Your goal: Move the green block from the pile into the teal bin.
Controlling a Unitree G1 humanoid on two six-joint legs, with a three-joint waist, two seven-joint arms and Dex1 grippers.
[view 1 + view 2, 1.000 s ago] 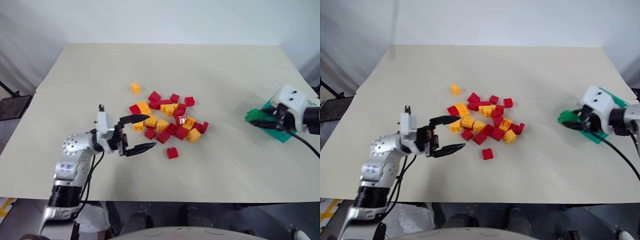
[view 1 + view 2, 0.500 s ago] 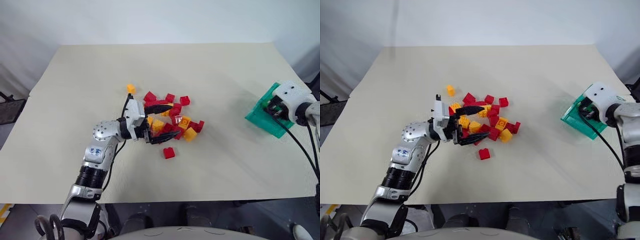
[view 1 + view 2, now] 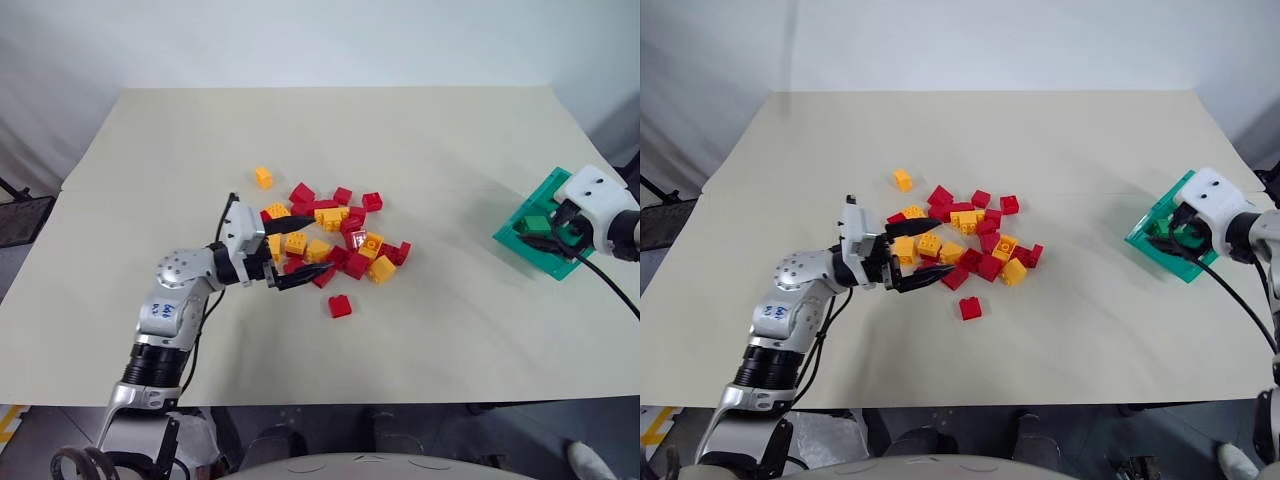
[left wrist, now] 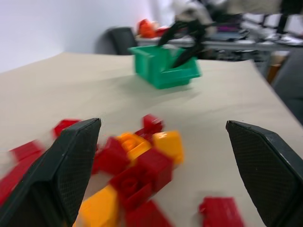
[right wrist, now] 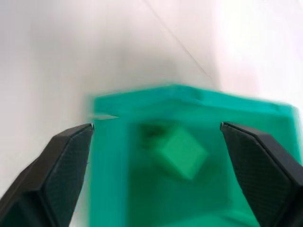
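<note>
Beige tabletop (image 3: 420, 330) backed by a plain pale wall carries the whole work area.

Left to right, in the head views:

1. Left gripper (image 3: 292, 250): its two black fingers stand wide apart and hold nothing. It hovers at the 9 o'clock edge of the pile (image 3: 335, 235), fingertips over the nearest red and yellow bricks. Half a second ago it reached further into the cluster; it now sits slightly back toward 9 o'clock.

2. Pile: red and yellow-orange bricks near the table centre, with one yellow brick (image 3: 263, 177) apart at 11 o'clock and one red brick (image 3: 340, 306) apart at 6 o'clock. No green brick is visible in it.

3. Teal bin (image 3: 528, 243): it rests near the table's 3 o'clock edge.

4. Right gripper (image 3: 552, 233): a second ago its fingers were closed near the bin; they are now spread apart, poised over the open bin.

Container contents: the right wrist view shows the green block (image 5: 182, 152) inside the bin, tilted, framed by the separated fingers and touching neither. It also shows as a green patch within the bin walls in the head views. No other item can be made out in the bin.

Judgement: the release appears done and the transfer looks complete; what remains is probably withdrawing the right arm clear of the bin.
</note>
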